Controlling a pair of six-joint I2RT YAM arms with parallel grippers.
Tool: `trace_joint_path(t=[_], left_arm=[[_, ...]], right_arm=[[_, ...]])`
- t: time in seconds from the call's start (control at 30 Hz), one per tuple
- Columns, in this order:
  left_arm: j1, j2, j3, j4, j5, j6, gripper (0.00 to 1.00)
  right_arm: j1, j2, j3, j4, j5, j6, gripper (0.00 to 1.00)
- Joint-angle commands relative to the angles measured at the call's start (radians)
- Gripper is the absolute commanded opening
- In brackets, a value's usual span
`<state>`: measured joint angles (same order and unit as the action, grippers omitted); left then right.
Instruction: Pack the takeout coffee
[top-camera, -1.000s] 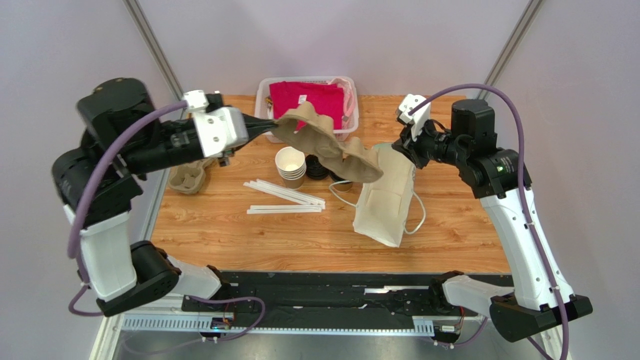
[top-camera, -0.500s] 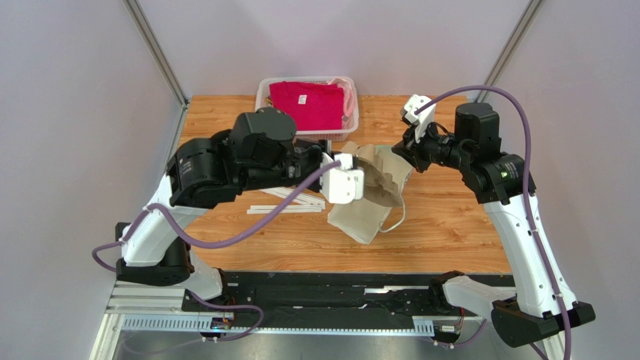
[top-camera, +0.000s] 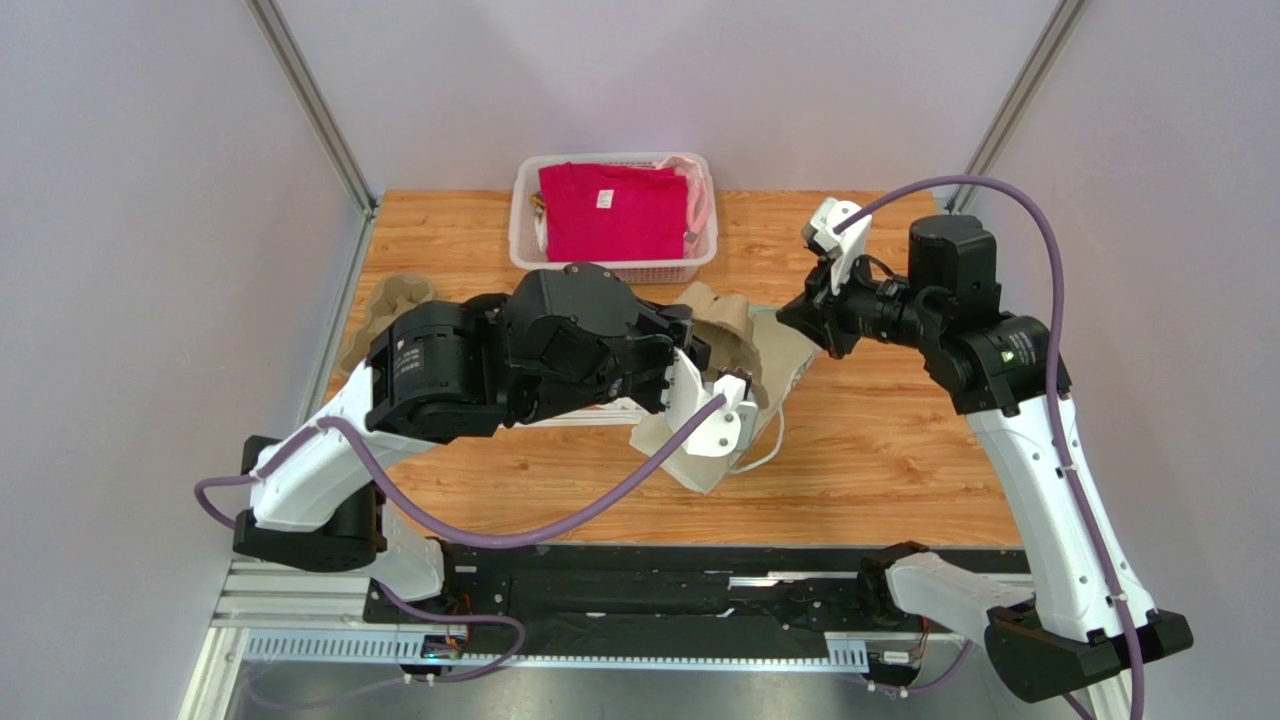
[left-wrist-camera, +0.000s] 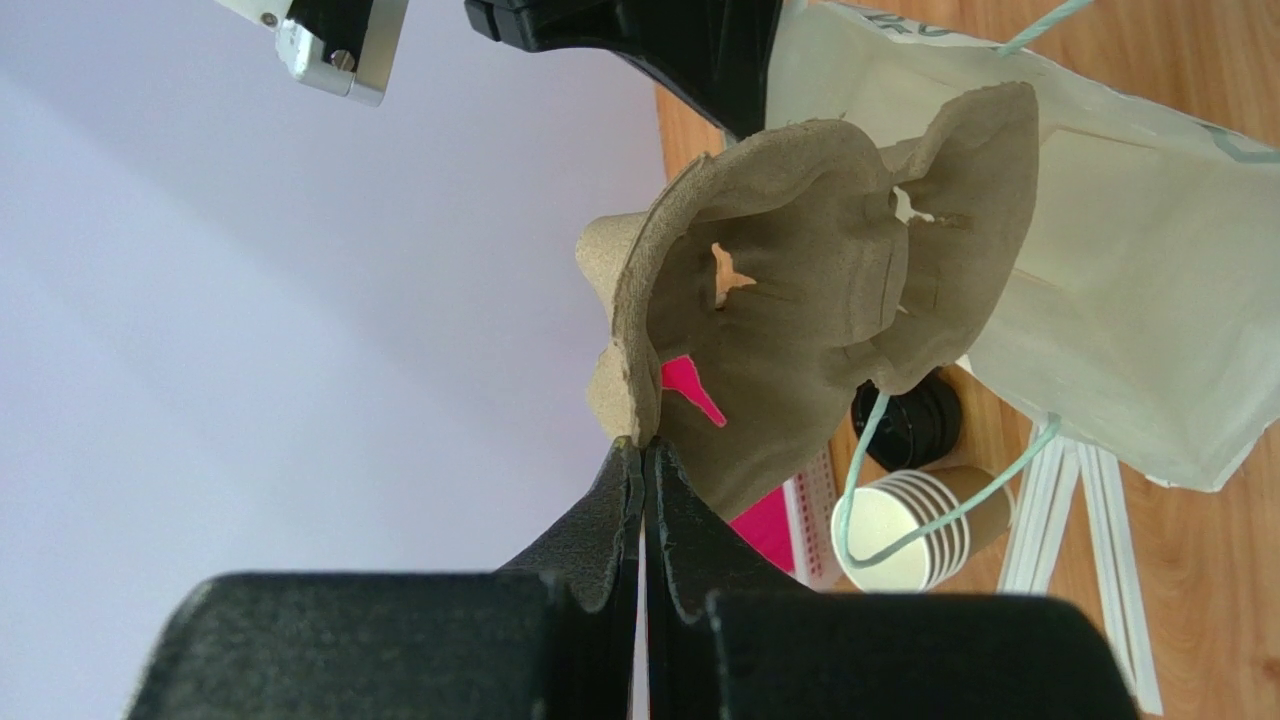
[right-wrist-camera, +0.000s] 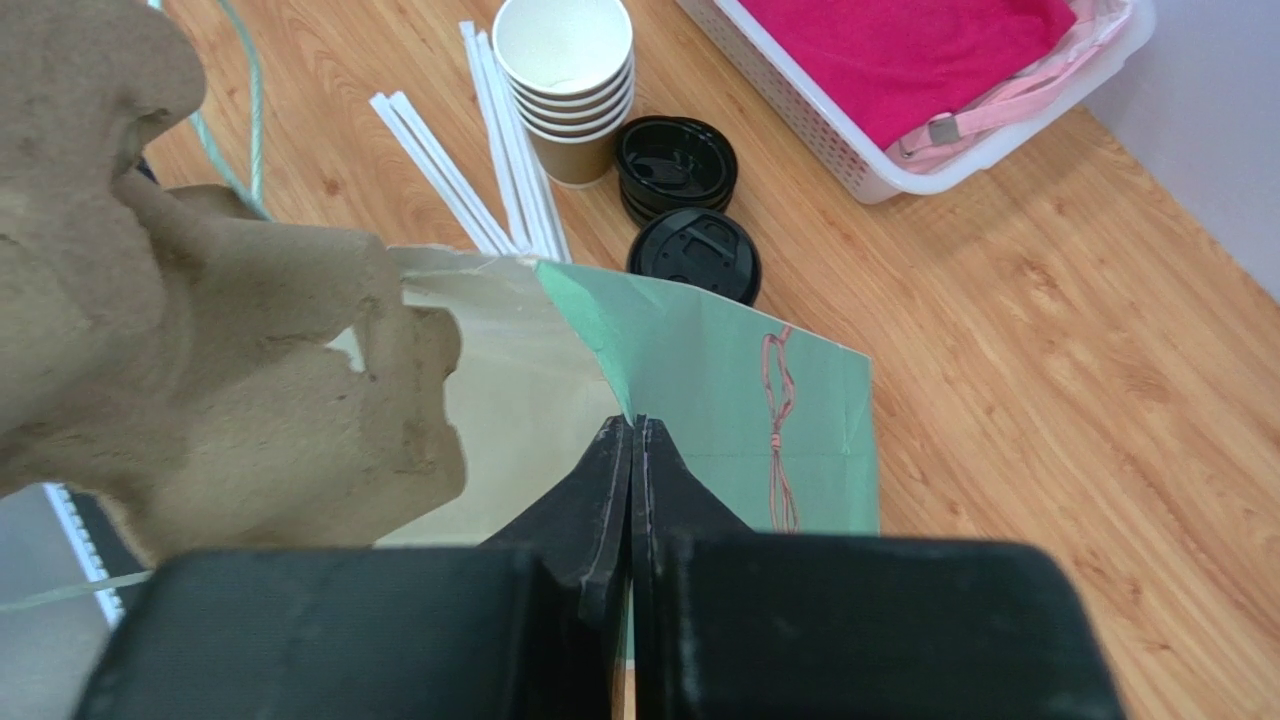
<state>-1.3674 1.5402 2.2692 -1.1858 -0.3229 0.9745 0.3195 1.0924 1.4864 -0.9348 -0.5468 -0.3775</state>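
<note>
Left hand clamps the pulp tray at the paper bag mouth, right hand pinches the bag's rim, and the takeout coffee, only its lid showing, stands on the bench just beyond both.

left arm: swung from far left to centre | left gripper: carried the pulp cup carrier right and nearer, to the mouth of the paper bag | paper bag: near end slid left | cup stack and most of the straws: hidden under the arm in top view
</note>
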Motion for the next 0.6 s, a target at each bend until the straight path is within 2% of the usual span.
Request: trace_joint_path(t=[0.0, 0.33, 0.57], left_arm=[[-0.035, 0.021, 0.027, 0.005, -0.056, 0.032, 0.00], [-0.062, 0.063, 0.099, -0.011, -0.034, 0.039, 0.00], [-0.071, 0.087, 0.121, 0.021, -0.079, 0.099, 0.00]], right_arm=[[0.006, -0.015, 0.005, 0.021, -0.068, 0.096, 0.00], [0.006, -0.017, -0.018, 0.014, -0.074, 0.141, 0.00], [0.006, 0.014, 0.008, 0.004, -0.067, 0.176, 0.00]])
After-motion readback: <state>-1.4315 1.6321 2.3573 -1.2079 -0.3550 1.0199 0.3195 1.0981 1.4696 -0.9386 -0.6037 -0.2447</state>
